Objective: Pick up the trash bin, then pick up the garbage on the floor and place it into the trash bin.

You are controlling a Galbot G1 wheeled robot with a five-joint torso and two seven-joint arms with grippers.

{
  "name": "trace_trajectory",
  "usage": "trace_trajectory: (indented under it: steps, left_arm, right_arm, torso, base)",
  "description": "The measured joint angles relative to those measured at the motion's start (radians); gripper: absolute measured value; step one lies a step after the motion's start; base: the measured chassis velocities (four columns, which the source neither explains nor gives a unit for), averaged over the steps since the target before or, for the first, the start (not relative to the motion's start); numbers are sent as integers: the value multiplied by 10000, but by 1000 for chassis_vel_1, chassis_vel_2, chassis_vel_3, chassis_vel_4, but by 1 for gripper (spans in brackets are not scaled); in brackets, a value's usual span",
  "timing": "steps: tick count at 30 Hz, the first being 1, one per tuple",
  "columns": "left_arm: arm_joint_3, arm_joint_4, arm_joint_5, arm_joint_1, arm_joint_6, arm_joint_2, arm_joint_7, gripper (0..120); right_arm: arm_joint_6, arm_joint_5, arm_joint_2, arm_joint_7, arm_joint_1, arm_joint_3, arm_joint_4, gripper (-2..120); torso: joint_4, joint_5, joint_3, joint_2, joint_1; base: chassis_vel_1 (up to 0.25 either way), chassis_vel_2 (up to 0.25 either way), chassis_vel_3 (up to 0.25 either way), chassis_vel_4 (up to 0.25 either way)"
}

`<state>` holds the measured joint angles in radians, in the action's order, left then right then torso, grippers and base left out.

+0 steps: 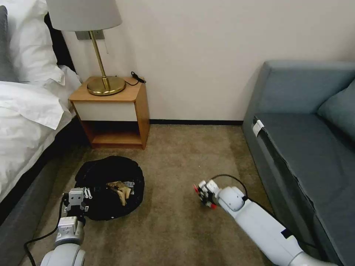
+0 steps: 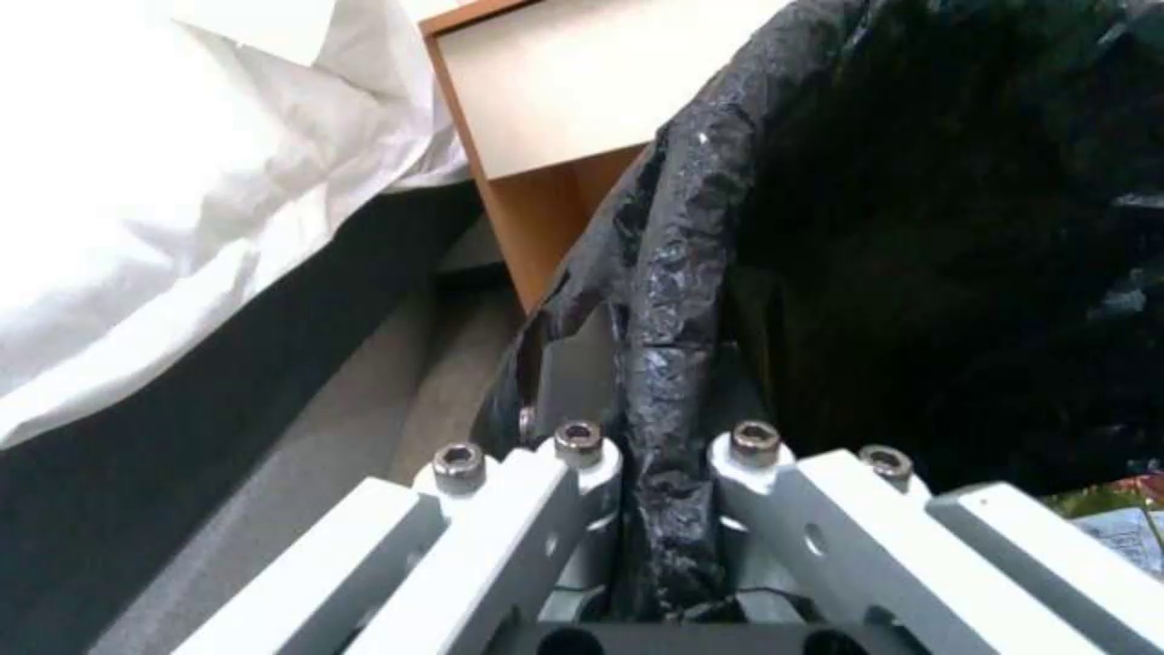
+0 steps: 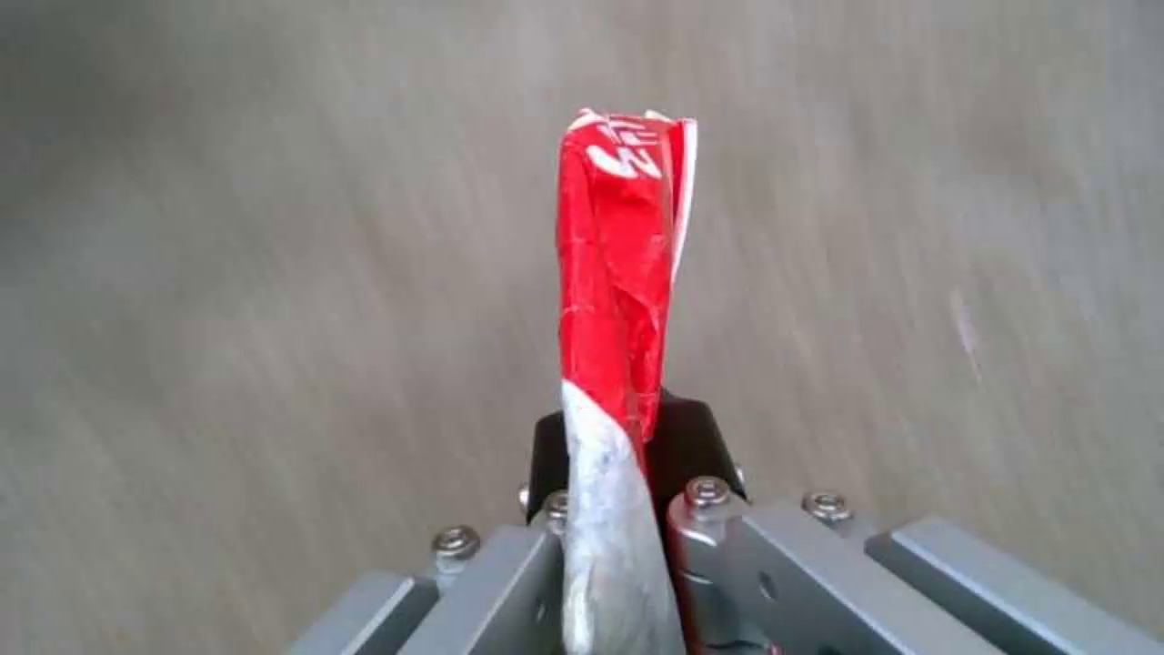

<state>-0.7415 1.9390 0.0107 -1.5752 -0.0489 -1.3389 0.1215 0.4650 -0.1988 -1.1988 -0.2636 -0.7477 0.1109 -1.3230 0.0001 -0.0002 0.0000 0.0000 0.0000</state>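
Last-piece step, by the look of it. The right gripper (image 1: 203, 194) has its jaws clamped on the red-and-white wrapper (image 3: 618, 273), held low over the carpet (image 1: 177, 221) out in the open middle of the floor, between the bin and the sofa. From its wrist the wrapper stands up straight out of the jaws, pinched flat, red end free.

The left gripper (image 1: 75, 199) has its jaws clamped on the rim of the trash bin (image 1: 107, 173), black liner (image 2: 661, 364) bunched between them. The bin sits toward the bed-side edge of the floor, just in front of the nightstand (image 1: 114, 111). I cannot tell if it is lifted off the carpet or resting on it. Inside it are brownish crumpled paper and wrappers (image 1: 120, 190), so most of the garbage looks to be already in. No other litter lies on the carpet that I can see.

Next move, my guess: carry the wrapper sideways across the bare carpet to above the bin opening, then part the jaws. It needs enough height to clear the rim and the floppy liner, and a drop toward the middle, away from the left gripper at the near rim.

Around: bed (image 1: 26, 111) with white sheets close along the bin's left, brass lamp (image 1: 100, 55) on the nightstand, grey sofa (image 1: 307, 129) on the right. Nothing stands between wrapper and bin. Risks are a light wrapper sticking to a jaw or catching the liner edge.
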Motion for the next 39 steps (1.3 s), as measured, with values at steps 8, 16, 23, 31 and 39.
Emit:
trace_trajectory:
  steps: [8,16,23,31,39]
  left_arm:
    - [161,-35,-183,59,-35,-226,-25,2]
    - [243,-82,-322,116,-42,-353,-25,2]
    - [316,4,-312,135,42,-522,38,2]
    - [426,224,-231,81,124,-592,44,2]
    - [497,224,-152,-16,131,-582,-46,2]
  right_arm:
    - [-2440,-4490,-413,-12,-33,-87,-968,0]
    - [-2031,-8576,-720,-85,-332,219,-2741,0]
    - [-1487,-9022,-1129,-231,-404,844,-3501,0]
    - [-1863,-6418,-1583,-281,-356,1961,-2397,0]
    - [-2784,-3872,-1940,15,-484,2505,-1290,22]
  torso:
    - [-1,0,0,0,0]
    - [-2,-1,0,0,0]
    - [0,0,0,2,0]
    - [-1,1,0,2,0]
    - [-2,-1,0,2,0]
  base:
    - [0,0,0,0]
    - [0,0,0,0]
    - [0,0,0,0]
    - [0,0,0,0]
    - [0,0,0,0]
